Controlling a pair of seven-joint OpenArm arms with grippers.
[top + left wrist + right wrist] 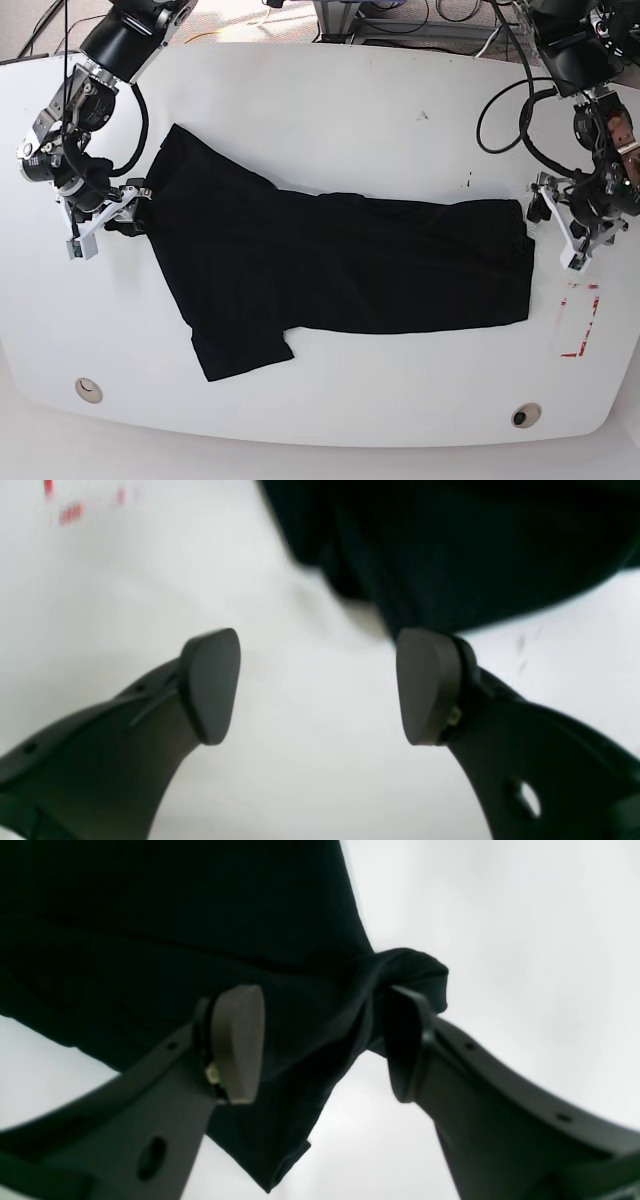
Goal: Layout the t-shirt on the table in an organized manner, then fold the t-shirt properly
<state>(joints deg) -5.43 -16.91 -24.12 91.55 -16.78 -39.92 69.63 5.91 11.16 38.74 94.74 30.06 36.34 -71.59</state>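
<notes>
Hovering at the two ends of the cloth, the left gripper [317, 685] had its pads spread over bare white surface with the hem just ahead of one pad, while the right gripper [322, 1042] stood parted above a bunched fold, both pads clear of it and not pinching. The t-shirt [330, 265] lay stretched sideways across the middle of the table [330, 100], plain black, mostly flat, one sleeve splayed toward the near edge. A red tape rectangle [578, 325], two round holes [88, 389] and cables [500, 105] lay around it; no lettering was readable.
</notes>
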